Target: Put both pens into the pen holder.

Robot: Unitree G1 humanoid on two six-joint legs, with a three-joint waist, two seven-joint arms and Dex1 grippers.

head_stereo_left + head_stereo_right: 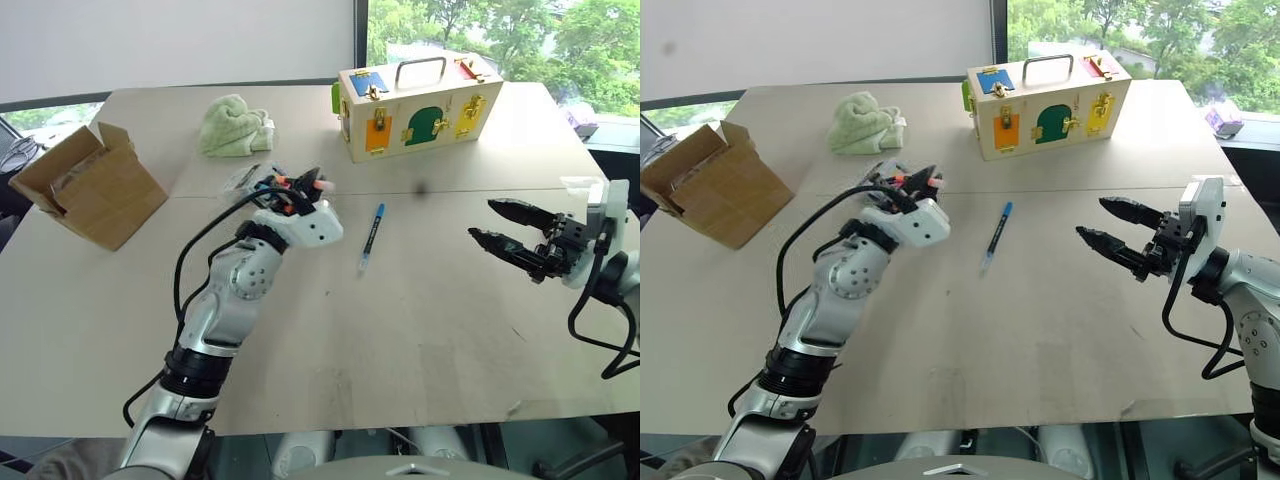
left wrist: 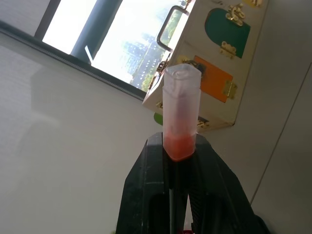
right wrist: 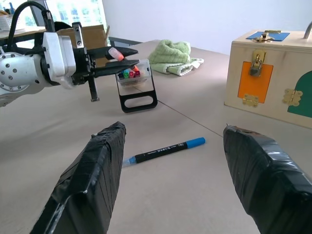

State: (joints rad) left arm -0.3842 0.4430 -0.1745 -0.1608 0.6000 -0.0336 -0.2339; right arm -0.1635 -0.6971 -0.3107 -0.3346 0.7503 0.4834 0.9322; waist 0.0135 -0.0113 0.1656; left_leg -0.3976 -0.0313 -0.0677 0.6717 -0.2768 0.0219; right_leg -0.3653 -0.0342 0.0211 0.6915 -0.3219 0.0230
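My left gripper [image 1: 312, 184] is shut on the black pen with the orange tip [image 3: 115, 53]. It holds the pen in the air just above and beside the clear pen holder [image 3: 136, 84] with its black loop frame and coloured marker caps. In the left wrist view the pen's pale orange-tinted end [image 2: 181, 117] sticks out between the shut fingers [image 2: 146, 195]. The blue pen [image 1: 371, 238] lies flat on the table between my two arms. My right gripper [image 1: 505, 228] hovers open to the right of it, holding nothing, with the blue pen [image 3: 165, 150] lying ahead of its fingers.
A wooden latch box [image 1: 415, 105] with a handle stands at the back. A green towel [image 1: 235, 125] lies behind the pen holder. An open cardboard box [image 1: 90, 185] sits at the far left.
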